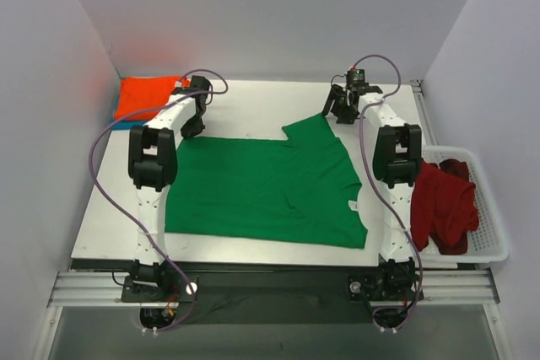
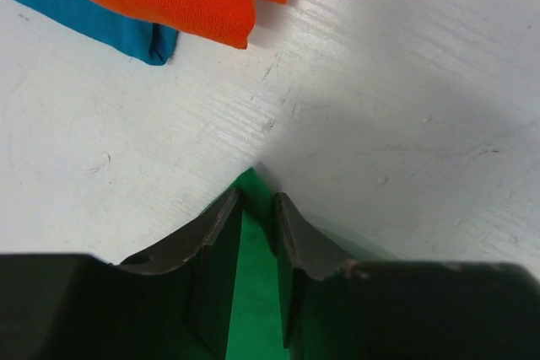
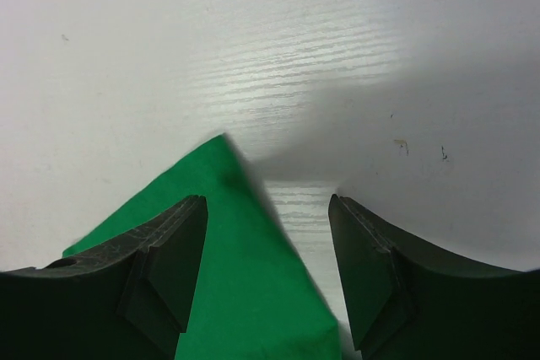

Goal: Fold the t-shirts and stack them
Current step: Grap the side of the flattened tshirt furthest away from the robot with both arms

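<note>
Green t-shirt (image 1: pixel 261 191) laid flat mid-bench (image 1: pixel 253 107), long axis 9-to-3 o'clock. Far L corner, approx. 10 o'clock, is straddled by the left hand (image 2: pixel 253 200), jaws narrow; a pinch can't be confirmed. Sleeve tip (image 3: pixel 221 149) at 1 o'clock is overhung by the right hand (image 3: pixel 268 200), jaws wide, nothing held. Both arms are stretched toward 12.

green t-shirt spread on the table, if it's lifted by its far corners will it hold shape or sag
Probably floppy: the green cotton t-shirt lies flat with soft creases, so its middle would likely sag and drape between lifted corners. It looks thin, so likely light. Pushed on the smooth white table, it would probably bunch rather than slide whole.
</note>
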`<state>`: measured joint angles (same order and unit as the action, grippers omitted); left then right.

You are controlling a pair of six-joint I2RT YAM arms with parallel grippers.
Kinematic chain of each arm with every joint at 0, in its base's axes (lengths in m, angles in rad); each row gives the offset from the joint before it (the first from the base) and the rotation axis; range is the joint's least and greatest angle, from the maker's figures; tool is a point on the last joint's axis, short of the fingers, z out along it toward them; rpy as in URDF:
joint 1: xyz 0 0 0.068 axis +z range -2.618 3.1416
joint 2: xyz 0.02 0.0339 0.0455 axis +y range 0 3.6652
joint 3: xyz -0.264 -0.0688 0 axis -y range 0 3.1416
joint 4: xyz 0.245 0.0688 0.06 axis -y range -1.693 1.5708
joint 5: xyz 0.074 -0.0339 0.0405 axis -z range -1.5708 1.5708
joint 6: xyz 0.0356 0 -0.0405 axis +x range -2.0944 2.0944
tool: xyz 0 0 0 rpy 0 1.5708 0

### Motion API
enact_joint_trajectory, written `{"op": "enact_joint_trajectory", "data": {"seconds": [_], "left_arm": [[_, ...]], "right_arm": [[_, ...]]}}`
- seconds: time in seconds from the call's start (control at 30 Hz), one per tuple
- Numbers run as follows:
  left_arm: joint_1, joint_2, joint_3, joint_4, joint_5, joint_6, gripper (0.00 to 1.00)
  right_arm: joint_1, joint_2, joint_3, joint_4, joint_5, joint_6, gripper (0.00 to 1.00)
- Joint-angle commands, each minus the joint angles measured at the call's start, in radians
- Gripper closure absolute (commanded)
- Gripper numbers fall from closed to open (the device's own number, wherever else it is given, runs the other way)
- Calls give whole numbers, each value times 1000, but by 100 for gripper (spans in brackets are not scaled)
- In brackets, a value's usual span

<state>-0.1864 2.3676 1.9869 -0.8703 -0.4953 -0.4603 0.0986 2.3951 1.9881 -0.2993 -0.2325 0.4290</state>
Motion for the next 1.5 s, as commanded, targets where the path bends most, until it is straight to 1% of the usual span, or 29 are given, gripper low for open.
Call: {"op": "enact_joint_trajectory", "data": {"seconds": [0.0,0.1,0.2,0.27,0.37,0.43,0.57,0.67,0.7,0.73,0.77,0.8,0.87,0.9,0.97,1.0,1.2,1.33,1.37,1.47], "left_arm": [[21,-16,-22,14,41,-8,67],[21,-19,-20,24,52,-8,74],[19,-22,-25,33,58,-6,77],[21,-28,-31,40,63,0,79],[21,-37,-45,53,69,3,81],[21,-42,-51,57,72,3,81],[19,-47,-56,62,83,2,82],[19,-56,-62,73,89,2,82],[19,-57,-63,71,90,0,83],[19,-62,-63,71,92,2,83],[21,-64,-65,71,90,2,84],[21,-65,-65,71,92,-1,85],[22,-71,-66,77,93,-1,87],[22,-74,-63,80,96,-1,89],[22,-73,-56,82,100,-1,94],[22,-74,-54,82,97,-5,100],[27,-80,-31,109,87,-3,100],[34,-62,32,106,90,5,100],[36,-54,76,100,92,8,100],[39,-24,136,79,95,17,100]], "right_arm": [[1,21,54,-53,24,8,40],[10,32,69,-70,47,24,43],[30,42,78,-86,90,46,46],[39,55,103,-109,113,54,48],[81,84,141,-150,179,57,48],[107,105,165,-182,225,65,52],[124,105,176,-207,297,76,54],[128,111,181,-215,288,76,61],[130,122,186,-221,286,74,67],[131,125,186,-222,288,76,70],[135,130,186,-225,286,82,81],[133,131,186,-228,288,85,87],[132,125,181,-233,314,94,94],[128,116,181,-233,317,91,96],[118,107,187,-231,320,88,97],[113,93,189,-231,323,85,99],[61,29,196,-206,295,54,100],[30,-8,193,-175,268,31,100],[24,-22,195,-170,262,30,100],[15,-34,193,-159,242,21,100]]}}
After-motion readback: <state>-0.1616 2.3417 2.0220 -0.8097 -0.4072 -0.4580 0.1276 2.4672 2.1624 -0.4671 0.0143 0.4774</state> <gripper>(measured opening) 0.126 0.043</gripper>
